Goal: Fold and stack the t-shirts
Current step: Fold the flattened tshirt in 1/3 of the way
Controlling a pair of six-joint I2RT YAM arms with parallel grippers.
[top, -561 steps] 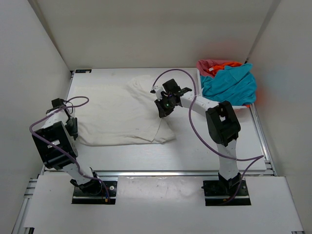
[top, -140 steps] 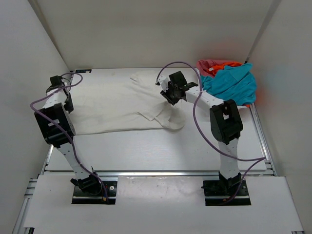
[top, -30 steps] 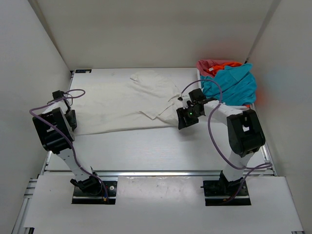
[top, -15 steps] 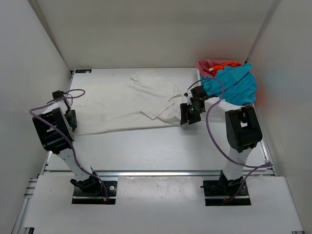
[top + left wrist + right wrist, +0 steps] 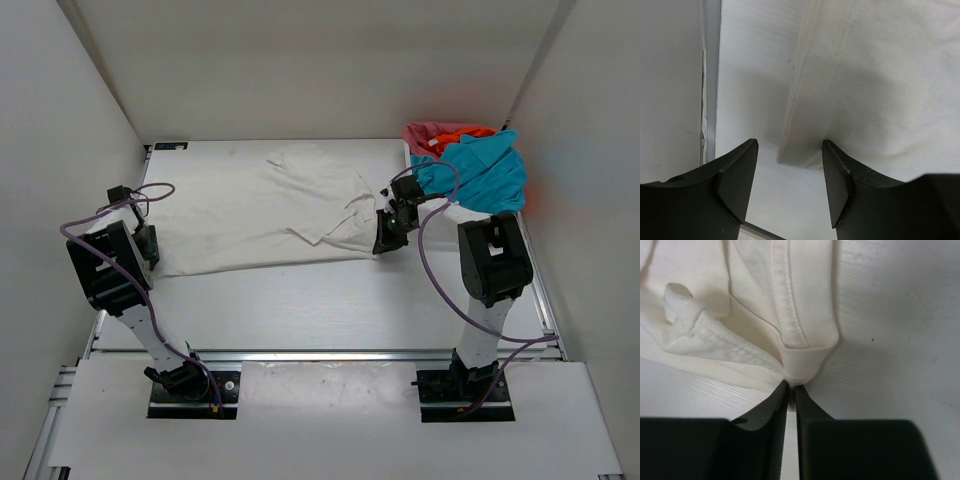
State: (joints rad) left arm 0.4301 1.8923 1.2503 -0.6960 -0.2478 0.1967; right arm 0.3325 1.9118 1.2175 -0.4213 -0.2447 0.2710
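Note:
A white t-shirt (image 5: 255, 215) lies spread on the table, its right part bunched. My right gripper (image 5: 389, 238) is shut on the shirt's lower right hem fold (image 5: 802, 362), a thin bit of cloth pinched between the jaws (image 5: 791, 390). My left gripper (image 5: 789, 172) stands open over the shirt's left corner (image 5: 800, 150), which lies between the fingers; in the top view that gripper (image 5: 148, 243) sits at the shirt's left edge. A teal-blue t-shirt (image 5: 478, 175), an orange one (image 5: 462, 131) and a pinkish-red one (image 5: 428, 133) are heaped at the back right.
White walls close in the table on three sides. A metal rail (image 5: 320, 354) runs along the near edge, and a narrow rail (image 5: 711, 80) borders the left side. The right arm's purple cable (image 5: 430, 280) loops over the table's right half.
The right gripper has slid down and right to the shirt's lower right hem and shut on it. The left arm has moved a little toward the back.

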